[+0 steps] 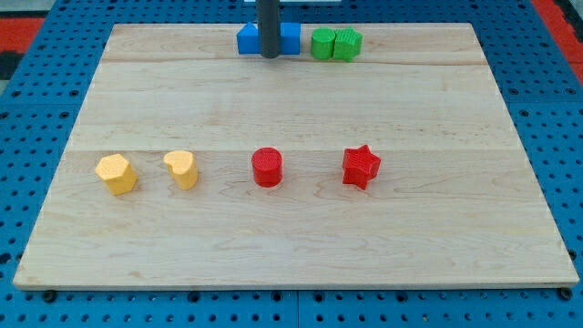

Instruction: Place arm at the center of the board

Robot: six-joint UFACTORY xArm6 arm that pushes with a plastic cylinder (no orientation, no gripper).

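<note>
My tip (pixel 271 56) sits near the top edge of the table (pixel 291 237), far up from its middle, right in front of the blue block (pixel 290 38), which the rod partly hides. There's no claw on this rod, so nothing is held. Just right of the blue block are two green blocks (pixel 336 44), touching. Well below it runs a row: yellow hexagon (pixel 117 173), yellow heart-like block (pixel 182 169), red cylinder (pixel 267 168), red star (pixel 361 167)

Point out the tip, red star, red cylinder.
My tip (pixel 271 56): camera view, rod's lower end.
Red star (pixel 361 165): camera view, top face centre.
Red cylinder (pixel 267 164): camera view, top face.
</note>
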